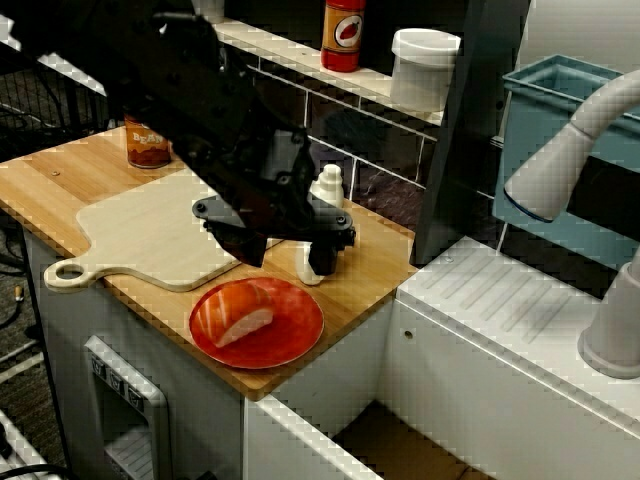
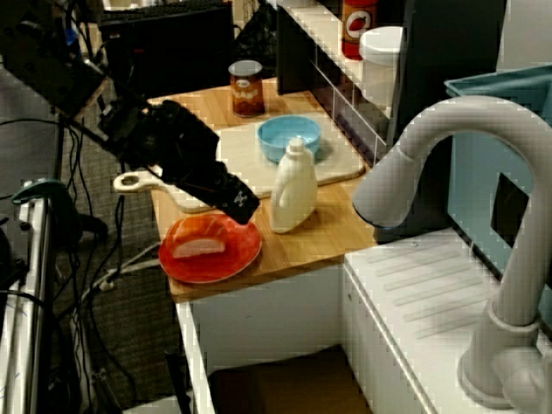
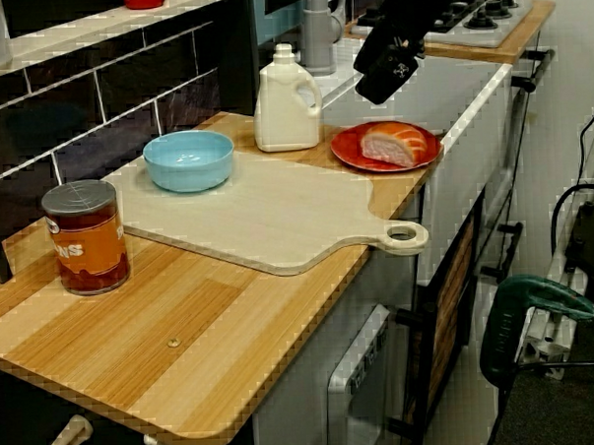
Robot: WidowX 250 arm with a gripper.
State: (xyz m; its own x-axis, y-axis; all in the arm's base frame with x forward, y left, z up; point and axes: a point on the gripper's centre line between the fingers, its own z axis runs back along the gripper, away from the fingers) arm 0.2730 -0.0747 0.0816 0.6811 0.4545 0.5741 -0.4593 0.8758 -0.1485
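My black gripper [image 1: 285, 252] hangs open over the wooden counter with nothing between its fingers. It hovers just above the back rim of a red plate [image 1: 296, 326] that carries a piece of salmon sushi [image 1: 245, 322]. A white detergent bottle [image 1: 327, 188] stands upright right behind it, partly hidden by the fingers. From the sink side, the gripper [image 2: 241, 203] is between the plate [image 2: 238, 255] and the bottle [image 2: 293, 190]. From the counter's end, the gripper [image 3: 384, 76] floats clear above the plate [image 3: 348, 151] and the sushi [image 3: 392, 139].
A pale cutting board [image 3: 267, 209] lies left of the plate, with a blue bowl [image 3: 189, 159] on its far side. A can [image 3: 86, 237] of beans stands at the counter's end. On the back shelf are a red bottle [image 1: 343, 33] and a white tub [image 1: 424, 68]. A grey tap [image 2: 448, 138] rises over the sink.
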